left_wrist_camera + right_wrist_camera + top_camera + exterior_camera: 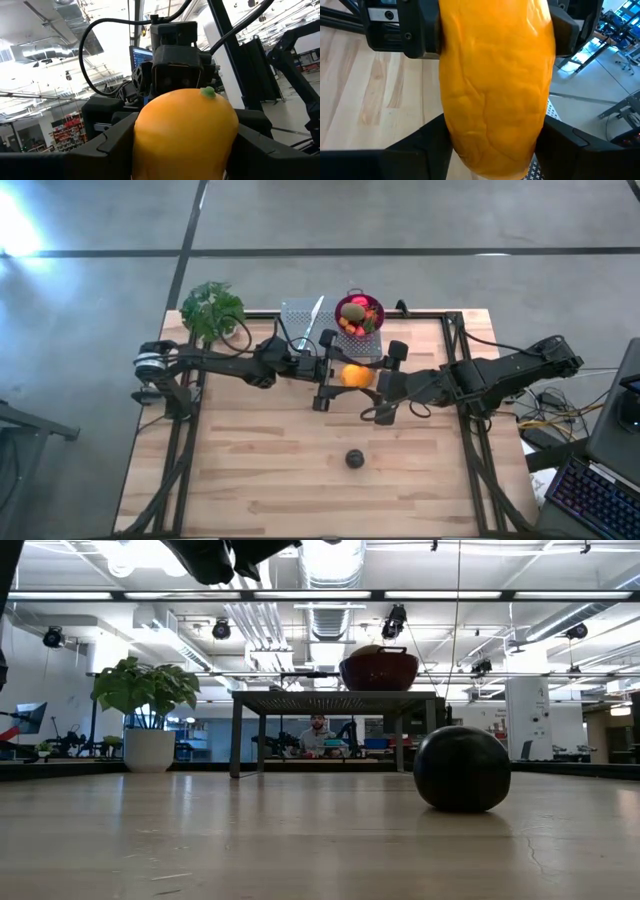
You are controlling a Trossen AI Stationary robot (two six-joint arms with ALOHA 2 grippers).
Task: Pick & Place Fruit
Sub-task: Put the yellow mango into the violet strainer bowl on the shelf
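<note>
The orange fruit (356,376) hangs in the air above the middle of the worktop (250,470), caught between both arms at once. The left pincer (338,376) comes in from the left and the right pincer (374,381) from the right, so they meet head-on around it. This looks like a handover: one arm passing the fruit across so the other can carry it on.

In the left wrist view the fruit fills the space between that arm's dark fingers (112,145), which press its two sides; the pincer is closed about as far as the fruit allows. In the right wrist view the right arm's fingers (427,137) also sit against the lower flanks of the fruit, while the other arm's pincer grips it farther up. Both appear to have hold of it, though which one bears the load cannot be told.

The rest of the fruit is elsewhere. A bowl (359,312) at the far edge, raised on a grey rack (303,320), holds several small pieces. A dark ball (354,458) lies alone on the near part of the worktop, well apart from both arms, probably waiting its turn. A plant (211,309) stands at the far left corner.
</note>
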